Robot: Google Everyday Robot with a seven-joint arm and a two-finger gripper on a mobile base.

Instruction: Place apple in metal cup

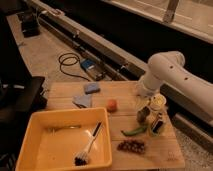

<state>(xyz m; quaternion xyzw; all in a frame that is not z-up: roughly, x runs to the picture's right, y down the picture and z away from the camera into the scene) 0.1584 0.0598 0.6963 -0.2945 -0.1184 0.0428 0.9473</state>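
The apple [111,105] is a small orange-red fruit lying on the wooden table near its middle. The metal cup [143,116] is a short dull grey cylinder standing to the apple's right, nearer the front. My white arm reaches in from the right, and my gripper [140,101] hangs just behind and above the metal cup, to the right of the apple and touching neither. The apple lies free on the table.
A pale cream cup [158,102] stands right of the gripper, a small bottle [158,125] in front of it. A green pepper [134,131] and dark grapes [131,146] lie near the front. A yellow tub [30,150] holds a brush [87,150]. Blue sponges [91,88] lie at the back left.
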